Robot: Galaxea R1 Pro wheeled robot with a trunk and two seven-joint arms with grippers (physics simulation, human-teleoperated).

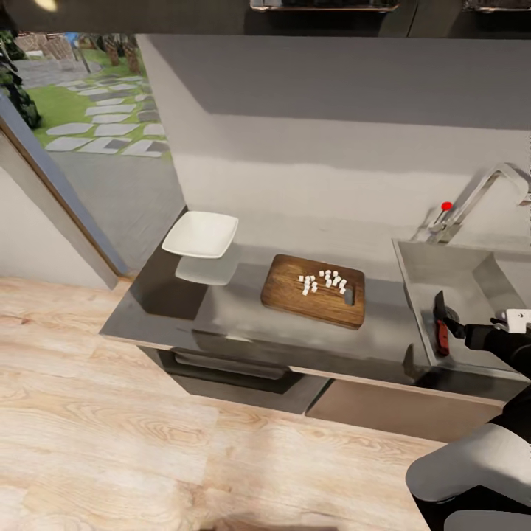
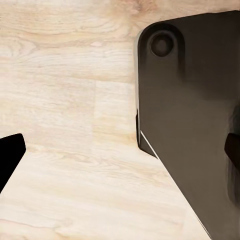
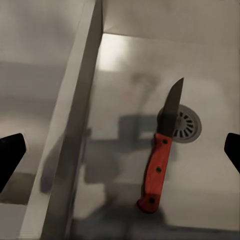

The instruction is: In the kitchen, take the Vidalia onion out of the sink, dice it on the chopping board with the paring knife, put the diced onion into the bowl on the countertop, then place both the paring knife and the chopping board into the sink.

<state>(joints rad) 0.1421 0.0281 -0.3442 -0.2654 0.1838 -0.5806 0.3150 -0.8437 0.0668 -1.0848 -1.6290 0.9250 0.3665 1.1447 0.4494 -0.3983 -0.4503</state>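
The chopping board [image 1: 289, 293] lies on the grey countertop [image 1: 243, 324] with the diced onion [image 1: 324, 282], small white cubes, scattered on it. To its left, the white square bowl [image 1: 200, 234] holds nothing. The paring knife [image 3: 160, 160], red-handled with a dark blade, lies flat on the sink [image 3: 125, 100] floor, its blade over the drain's left edge. My right gripper [image 1: 425, 333] hangs open above the sink [image 1: 472, 273], over the knife [image 1: 442, 338] and apart from it. My left gripper [image 2: 121, 152] is open over the floor. The whole pinkish onion is out of view.
The chrome tap [image 1: 479, 193] with its red knob [image 1: 446, 206] stands behind the sink. A grey wall backs the counter. A doorway to a garden opens at the left. Light wooden floor [image 1: 147, 442] lies before the counter; my dark base [image 2: 195, 125] shows beside the left gripper.
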